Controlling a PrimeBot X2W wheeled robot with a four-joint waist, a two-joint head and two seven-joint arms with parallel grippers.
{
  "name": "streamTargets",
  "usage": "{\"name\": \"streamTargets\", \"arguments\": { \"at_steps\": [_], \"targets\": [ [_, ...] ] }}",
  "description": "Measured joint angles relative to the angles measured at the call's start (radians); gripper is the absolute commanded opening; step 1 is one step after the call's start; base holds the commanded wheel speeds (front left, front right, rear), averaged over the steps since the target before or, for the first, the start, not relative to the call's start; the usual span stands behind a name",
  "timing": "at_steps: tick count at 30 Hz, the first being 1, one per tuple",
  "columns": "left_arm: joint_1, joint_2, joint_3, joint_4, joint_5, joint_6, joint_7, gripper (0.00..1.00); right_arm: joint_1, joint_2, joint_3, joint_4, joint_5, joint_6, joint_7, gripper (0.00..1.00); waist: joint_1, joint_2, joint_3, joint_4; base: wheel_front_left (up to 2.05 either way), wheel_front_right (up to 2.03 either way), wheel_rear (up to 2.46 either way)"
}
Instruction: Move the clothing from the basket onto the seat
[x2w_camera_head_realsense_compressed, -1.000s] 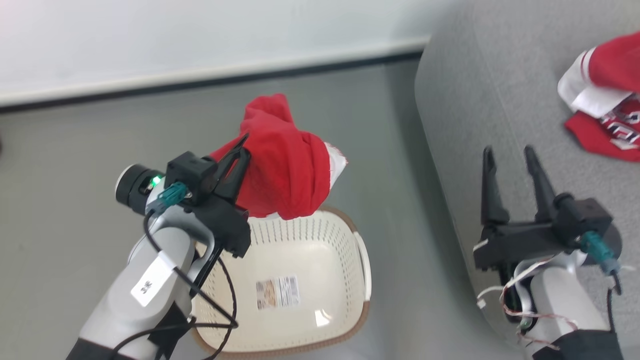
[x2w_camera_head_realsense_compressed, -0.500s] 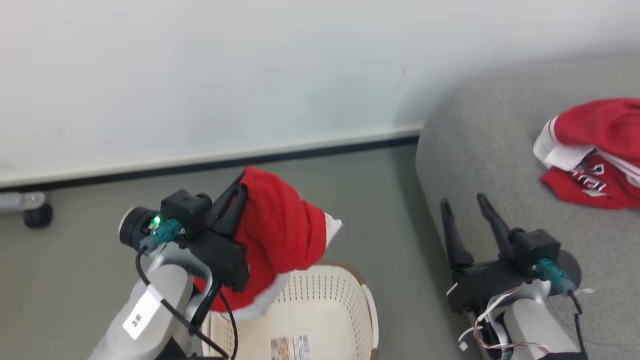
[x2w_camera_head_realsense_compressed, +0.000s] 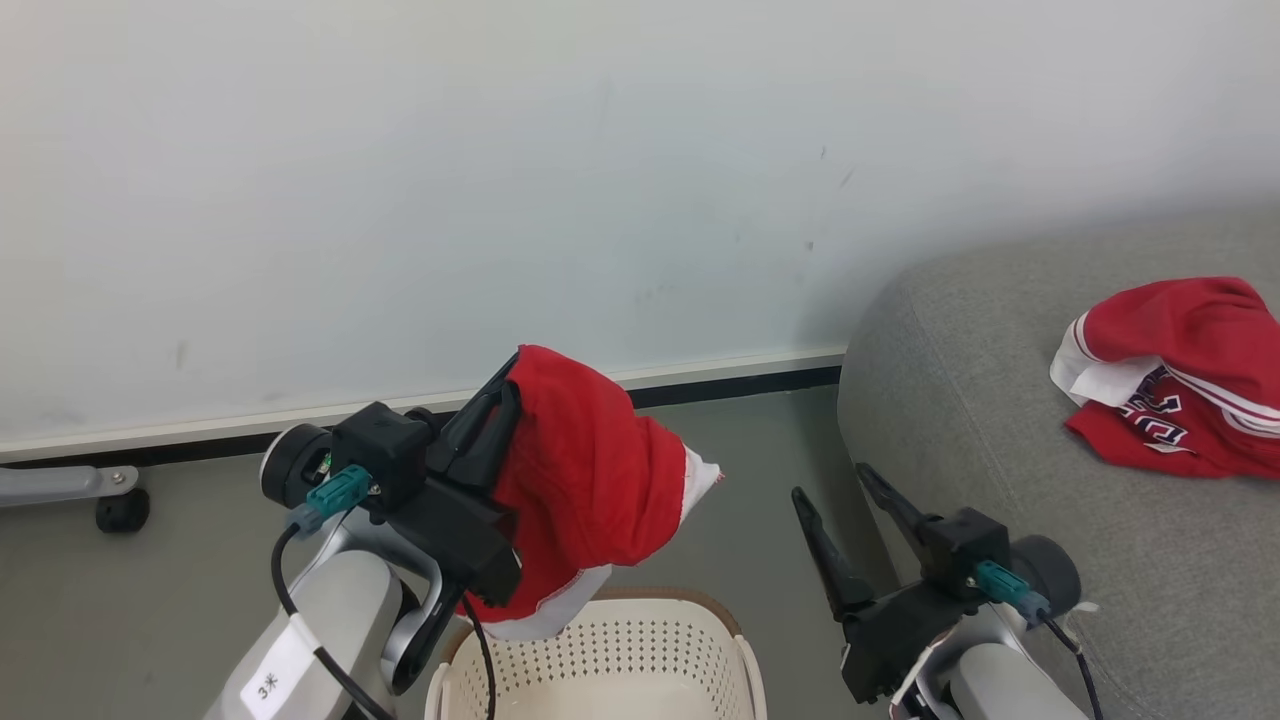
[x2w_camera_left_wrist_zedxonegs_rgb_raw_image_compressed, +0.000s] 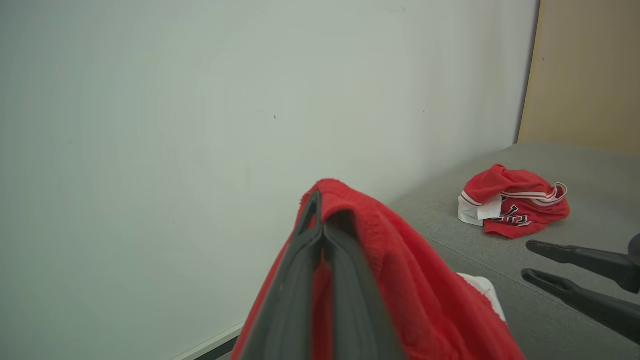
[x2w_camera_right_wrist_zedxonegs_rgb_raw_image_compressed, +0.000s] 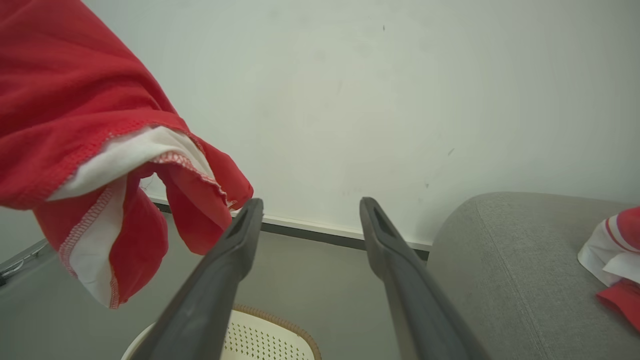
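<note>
The grey floor (x2w_camera_head_realsense_compressed: 160, 600) runs from the dark baseboard of the wall to the seat (x2w_camera_head_realsense_compressed: 980, 400), a grey woven cushion with a rounded corner. The cream basket (x2w_camera_head_realsense_compressed: 600, 650), holed in rows and brown-rimmed, stands on the floor near the seat's corner, with a strip of floor between them. Well away from the seat, by the baseboard, a black caster wheel (x2w_camera_head_realsense_compressed: 122, 510) on a grey leg rests on the floor. On the seat, well in from its corner, lies a crumpled heap of red clothing (x2w_camera_head_realsense_compressed: 1190, 370) with white trim, white lining and dark lettering.
</note>
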Motion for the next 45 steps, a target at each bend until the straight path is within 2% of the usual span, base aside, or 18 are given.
{"name": "streamTargets", "arguments": {
  "at_steps": [9, 17, 26, 27, 28, 29, 30, 31, 37, 38, 40, 41, 45],
  "targets": [
    [0.001, -0.011, -0.025, -0.041, -0.004, 0.000, 0.023, 0.00, -0.073, -0.001, 0.134, 0.101, -0.018, 0.022, 0.001, 1.00, 0.0001, 0.0002, -0.006, 0.019, 0.00, 0.00, 0.00],
    [0.001, -0.009, -0.032, -0.077, -0.004, 0.000, 0.045, 0.00, -0.153, 0.001, 0.291, 0.113, 0.042, 0.025, 0.001, 1.00, 0.0002, 0.0001, -0.004, 0.050, 0.00, 0.00, 0.00],
    [0.019, -0.009, -0.038, -0.106, -0.006, 0.001, 0.066, 0.00, -0.230, 0.001, 0.409, 0.091, 0.115, 0.025, 0.001, 1.00, 0.0002, 0.0002, -0.001, 0.061, 0.00, 0.00, 0.00],
    [0.019, -0.009, -0.038, -0.106, -0.006, 0.001, 0.066, 0.00, -0.230, 0.001, 0.409, 0.091, 0.115, 0.025, 0.001, 0.90, 0.0002, 0.0002, -0.001, 0.061, 0.00, 0.00, 0.00],
    [0.024, -0.009, -0.041, -0.107, -0.007, 0.001, 0.068, 0.00, -0.234, 0.001, 0.421, 0.086, 0.128, 0.026, 0.001, 0.66, 0.0002, 0.0002, 0.000, 0.061, 0.00, 0.00, 0.00],
    [0.027, -0.009, -0.044, -0.108, -0.009, 0.001, 0.073, 0.00, -0.236, 0.001, 0.432, 0.082, 0.139, 0.026, 0.001, 0.38, 0.0001, 0.0001, 0.000, 0.061, 0.00, 0.00, 0.00],
    [0.028, -0.009, -0.046, -0.109, -0.011, 0.001, 0.075, 0.00, -0.237, 0.001, 0.441, 0.080, 0.145, 0.026, 0.001, 0.23, 0.0002, 0.0002, 0.001, 0.060, 0.00, 0.00, 0.00],
    [0.029, -0.009, -0.047, -0.111, -0.012, 0.003, 0.075, 0.00, -0.237, 0.001, 0.451, 0.079, 0.152, 0.026, 0.001, 0.00, 0.0002, 0.0002, 0.001, 0.059, 0.00, 0.00, 0.00],
    [0.066, -0.002, -0.043, -0.129, -0.020, 0.015, 0.084, 0.00, -0.267, 0.001, 0.481, 0.074, 0.195, 0.030, 0.000, 0.00, 0.0002, 0.0001, 0.006, 0.046, 0.00, 0.00, 0.00],
    [0.069, -0.001, -0.038, -0.132, -0.022, 0.017, 0.083, 0.38, -0.274, 0.001, 0.480, 0.075, 0.199, 0.029, 0.000, 0.00, 0.0002, 0.0002, 0.007, 0.042, 0.00, 0.00, 0.00],
    [0.078, 0.005, -0.026, -0.136, -0.028, 0.019, 0.083, 0.92, -0.281, 0.001, 0.467, 0.083, 0.208, 0.029, 0.000, 0.00, 0.0002, 0.0001, 0.008, 0.034, 0.00, 0.00, 0.00],
    [0.085, 0.011, -0.024, -0.136, -0.029, 0.021, 0.083, 1.00, -0.284, 0.001, 0.459, 0.090, 0.212, 0.026, 0.000, 0.00, 0.0001, 0.0002, 0.009, 0.030, 0.00, 0.00, 0.00],
    [0.107, 0.026, -0.010, -0.142, -0.030, 0.029, 0.082, 1.00, -0.301, 0.001, 0.412, 0.107, 0.216, 0.016, 0.000, 0.00, 0.0002, 0.0002, 0.011, 0.009, 0.00, 0.00, 0.00]
  ]
}}
